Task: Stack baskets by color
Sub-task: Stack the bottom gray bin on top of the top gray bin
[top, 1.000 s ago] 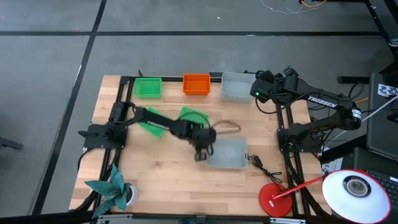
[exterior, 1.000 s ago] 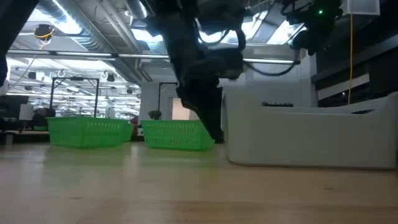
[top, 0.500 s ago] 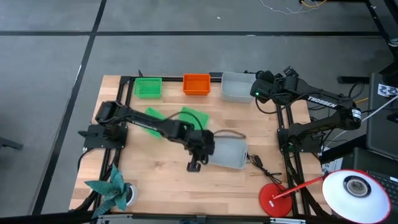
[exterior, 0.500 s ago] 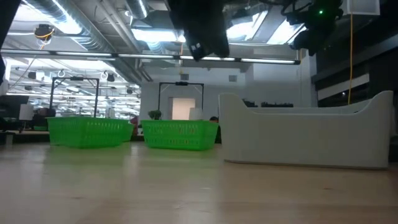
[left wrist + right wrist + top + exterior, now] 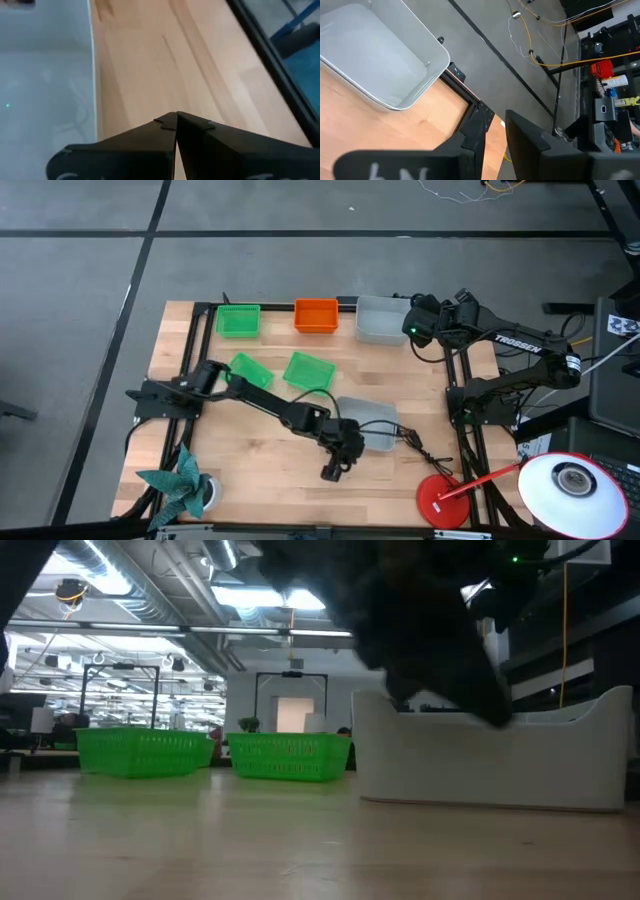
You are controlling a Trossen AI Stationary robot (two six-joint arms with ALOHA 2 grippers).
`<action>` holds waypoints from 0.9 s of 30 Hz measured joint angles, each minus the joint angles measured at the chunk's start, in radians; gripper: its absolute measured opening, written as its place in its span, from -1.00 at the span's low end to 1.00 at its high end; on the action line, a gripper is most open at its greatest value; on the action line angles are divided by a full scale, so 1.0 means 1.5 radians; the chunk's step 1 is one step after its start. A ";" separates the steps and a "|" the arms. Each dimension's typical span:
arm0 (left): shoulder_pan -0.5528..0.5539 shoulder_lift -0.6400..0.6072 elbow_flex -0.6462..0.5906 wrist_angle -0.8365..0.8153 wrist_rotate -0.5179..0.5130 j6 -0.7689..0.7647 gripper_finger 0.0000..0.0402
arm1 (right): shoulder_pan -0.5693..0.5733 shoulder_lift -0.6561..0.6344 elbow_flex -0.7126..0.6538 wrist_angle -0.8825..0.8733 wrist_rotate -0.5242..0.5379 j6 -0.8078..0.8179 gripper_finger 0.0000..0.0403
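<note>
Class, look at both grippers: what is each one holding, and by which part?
Nothing is held. The left gripper is shut on air, beside the loose grey basket. The right gripper, beside the back grey basket, has nothing between its fingers.

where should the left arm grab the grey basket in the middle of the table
Probably the long rim wall of the pale grey basket on the table's front side, from above: it sits upright and open-topped, so one finger fits inside and one outside. The shut left gripper is closest to that side.

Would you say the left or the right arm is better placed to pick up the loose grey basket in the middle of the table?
Left. The left gripper, shut and empty, hovers just beside the loose grey basket. The right gripper waits at the far edge, next to the grey basket in the back row.
</note>
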 joint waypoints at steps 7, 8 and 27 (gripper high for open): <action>0.043 0.075 0.086 -0.035 -0.027 0.051 -1.00 | 0.000 0.000 0.000 0.000 0.000 -0.001 -0.61; 0.055 0.082 0.097 -0.043 -0.027 0.057 -1.00 | 0.000 0.000 0.000 0.000 0.000 -0.003 -0.61; 0.206 0.008 0.122 -0.134 0.094 0.073 -1.00 | 0.000 0.000 0.000 -0.001 0.000 -0.022 -0.61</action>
